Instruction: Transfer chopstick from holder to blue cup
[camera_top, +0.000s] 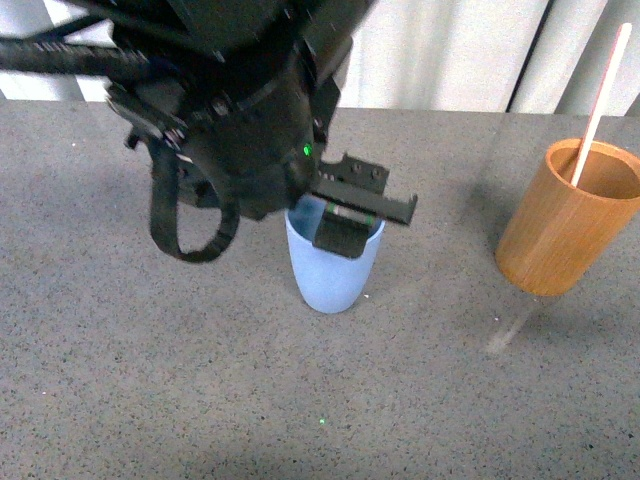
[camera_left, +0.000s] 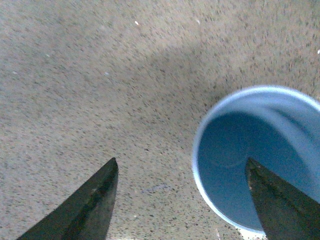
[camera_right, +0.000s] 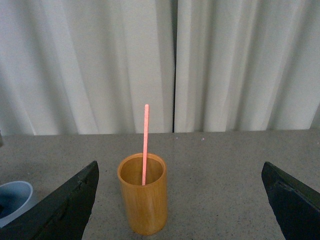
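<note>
The light blue cup (camera_top: 330, 275) stands mid-table, empty as far as the left wrist view shows its inside (camera_left: 250, 165). My left gripper (camera_top: 350, 225) hangs open right over its rim; in the left wrist view (camera_left: 181, 170) one dark finger (camera_left: 280, 200) lies over the cup's mouth and the other over bare table. The orange-brown holder (camera_top: 570, 220) stands at the right with one pink-red chopstick (camera_top: 600, 105) leaning in it. In the right wrist view the holder (camera_right: 142, 200) and chopstick (camera_right: 145, 142) sit ahead, between the fingers of my open right gripper (camera_right: 180, 175), which is some way back from them.
The grey speckled table (camera_top: 150, 380) runs to a back edge with white curtains (camera_right: 100, 65) behind it. The left arm's black body and cable loop (camera_top: 190, 215) hang over the table's left-centre. The blue cup's rim (camera_right: 12, 200) shows at the edge of the right wrist view.
</note>
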